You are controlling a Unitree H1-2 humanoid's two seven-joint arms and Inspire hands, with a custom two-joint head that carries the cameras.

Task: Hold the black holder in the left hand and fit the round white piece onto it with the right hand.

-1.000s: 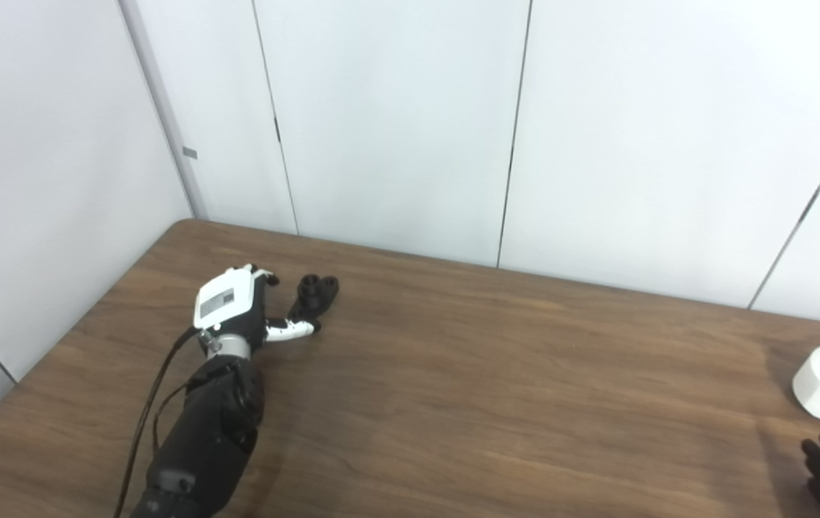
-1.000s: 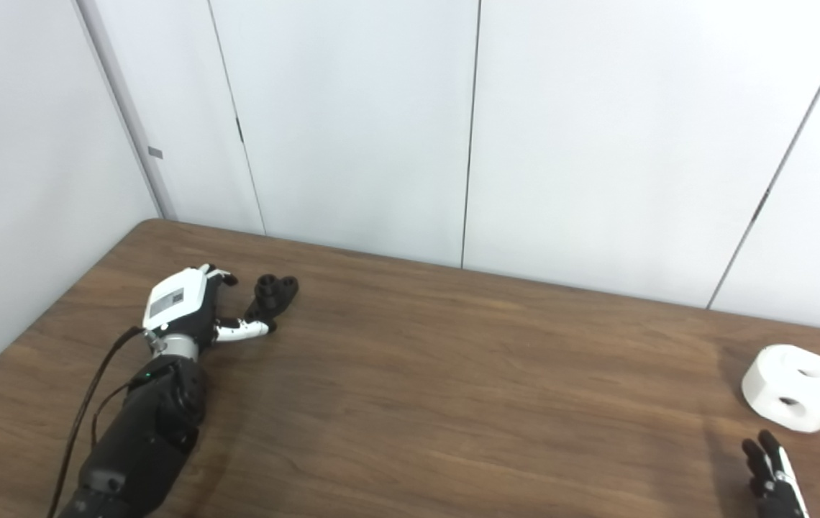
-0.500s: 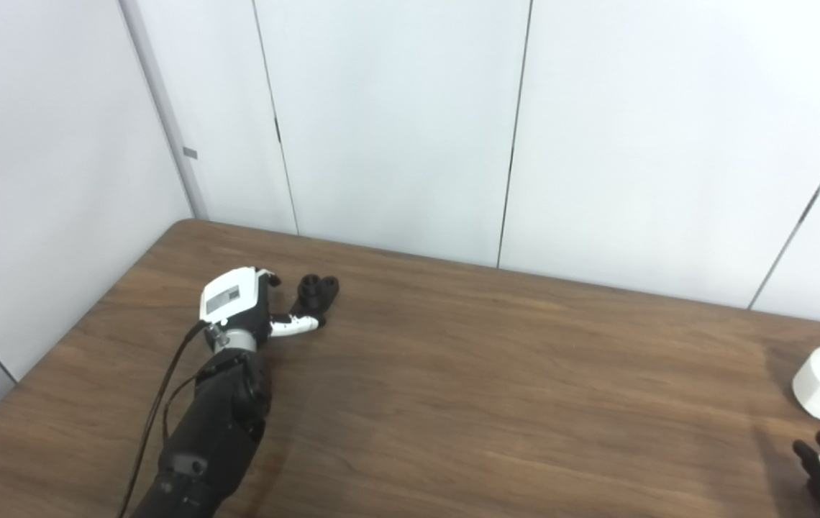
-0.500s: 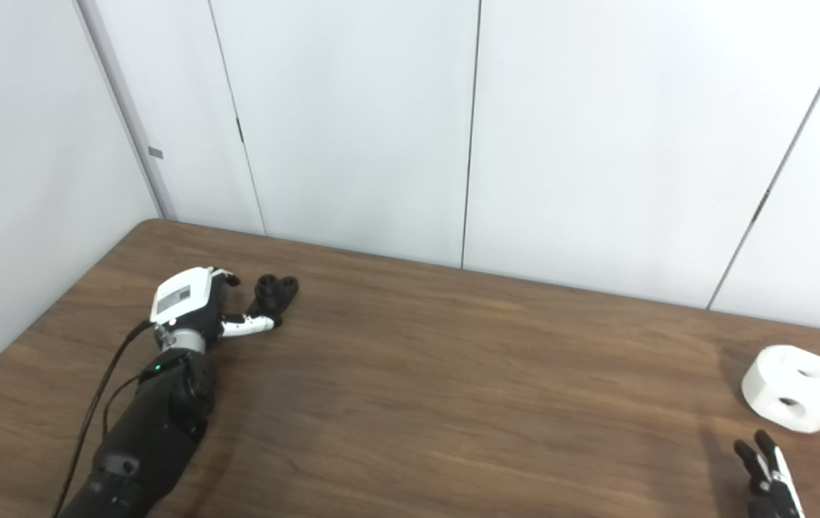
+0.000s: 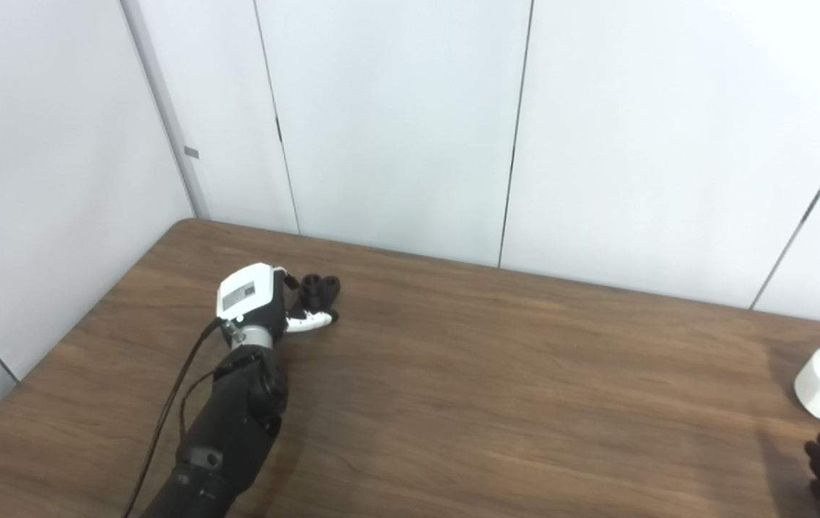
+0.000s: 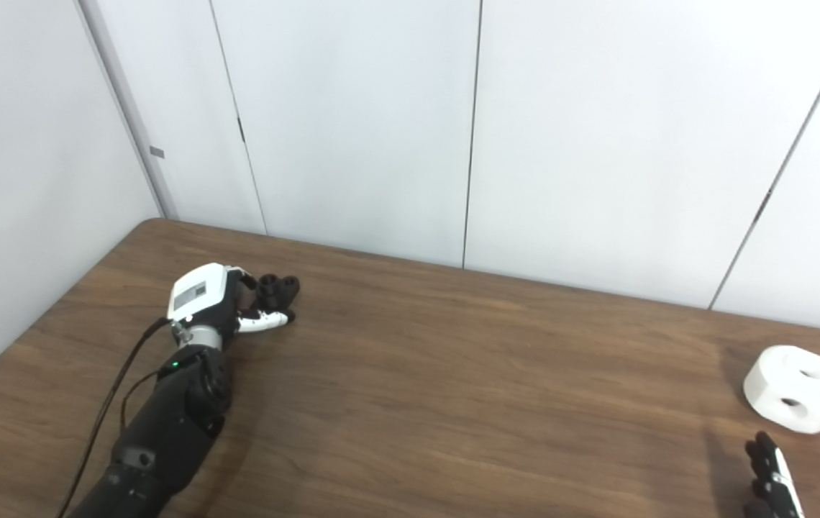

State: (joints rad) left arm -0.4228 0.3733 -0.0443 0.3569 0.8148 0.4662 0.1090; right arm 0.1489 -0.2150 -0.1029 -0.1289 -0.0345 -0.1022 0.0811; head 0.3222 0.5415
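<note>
- Left hand [image 5: 255,302]: white back plate up, at the end of a black forearm that comes in from the lower left over the table. Fingers curled forward around the near side of the black holder, thumb [image 5: 313,321] white-tipped and stretched out low along the front of it. Whether the fingers actually clamp the holder or only rest against it cannot be told; the holder sits on the table.
- Black holder [image 6: 279,288]: small dark part with round knobs on top, directly ahead of the left hand's fingers and touching or nearly touching them, on the far left part of the table.
- Cable [image 5: 165,403]: thin black lead running from the left wrist back down along the outer side of the forearm.
- Right hand [image 6: 770,478]: only dark fingers with a white strip show, at the lower right corner, close together and holding nothing, raised just off the table.
- Round white piece [image 6: 797,388]: thick white disc with two dark holes visible, lying on the table just beyond the right hand's fingertips, apart from them, and well away from the left hand.
- Table [image 5: 489,403]: dark wood-grain top under both hands.
- Wall panels [image 5: 395,122]: pale, with vertical seams, beyond the table's far edge.
</note>
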